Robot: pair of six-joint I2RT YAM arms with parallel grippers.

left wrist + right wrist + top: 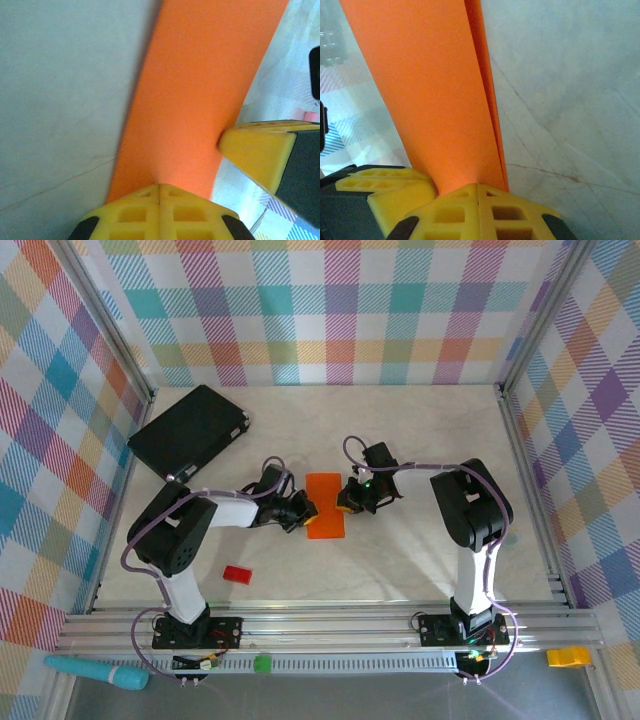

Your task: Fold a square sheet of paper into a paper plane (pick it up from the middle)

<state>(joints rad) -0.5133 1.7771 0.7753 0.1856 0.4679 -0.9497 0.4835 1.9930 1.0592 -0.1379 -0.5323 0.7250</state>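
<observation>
Top view, left to right.

- 10 o'clock: black flat case (190,430), lying flat on the worktop (420,440), well apart from the arms.
- 7 o'clock: small red block (237,574), alone, near the left arm's base.
- Centre-left: left pincer (303,512), fingers pressed together on the 9 o'clock edge of the square sheet of paper (325,502), toward its near end. The wrist view confirms the yellow tips are shut, with orange under them.
- Centre: the sheet is bright orange and doubled over into a narrow rectangle. Its long axis runs 12 to 6 o'clock, with one short end to the far wall and the other to the arm bases. Two layers show along one long edge in the right wrist view. No pointed nose. Cannot tell whether it rests on the worktop or is raised off it.
- Centre-right: right pincer (348,498), closed on the 3 o'clock edge of the sheet, about midway along. The two pincers face each other across the sheet's width.
</observation>
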